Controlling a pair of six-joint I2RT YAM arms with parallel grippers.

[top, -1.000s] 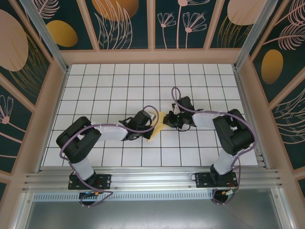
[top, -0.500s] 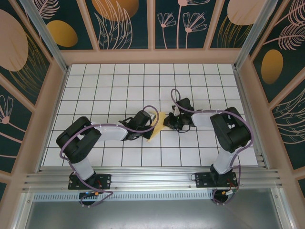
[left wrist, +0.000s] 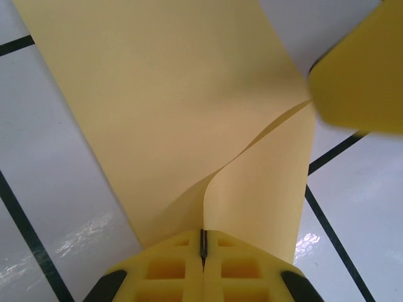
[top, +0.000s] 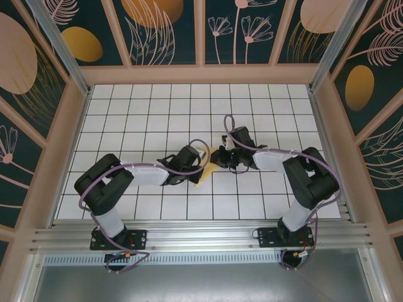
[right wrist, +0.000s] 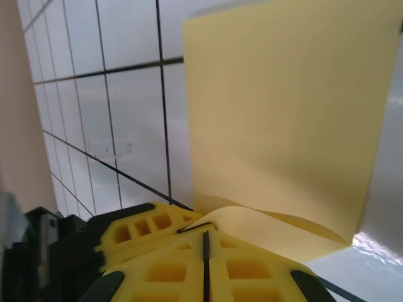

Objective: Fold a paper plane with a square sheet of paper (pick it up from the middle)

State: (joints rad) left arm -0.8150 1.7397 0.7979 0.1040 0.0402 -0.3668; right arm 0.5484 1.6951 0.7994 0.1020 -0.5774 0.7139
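The square sheet of paper (top: 207,165) is pale yellow and sits folded and partly lifted at mid-table between both grippers. My left gripper (top: 198,168) comes at it from the left. In the left wrist view its jaws (left wrist: 203,234) are shut on the paper's edge, and the sheet (left wrist: 189,113) rises from the jaw line in a curved fold. My right gripper (top: 220,157) meets the paper from the right. Its jaws (right wrist: 205,234) are shut where the paper (right wrist: 283,113) curls over them. The other arm's yellow fingers (right wrist: 141,229) lie close on the left.
The white grid table (top: 138,107) stretches wide on all sides of the paper. Patterned walls (top: 201,31) enclose it at the back and sides. An aluminium rail (top: 201,236) runs along the near edge by the arm bases.
My right gripper has shifted slightly left and towards the back, closer to the paper's upper end. The left arm and its grip have stayed put.
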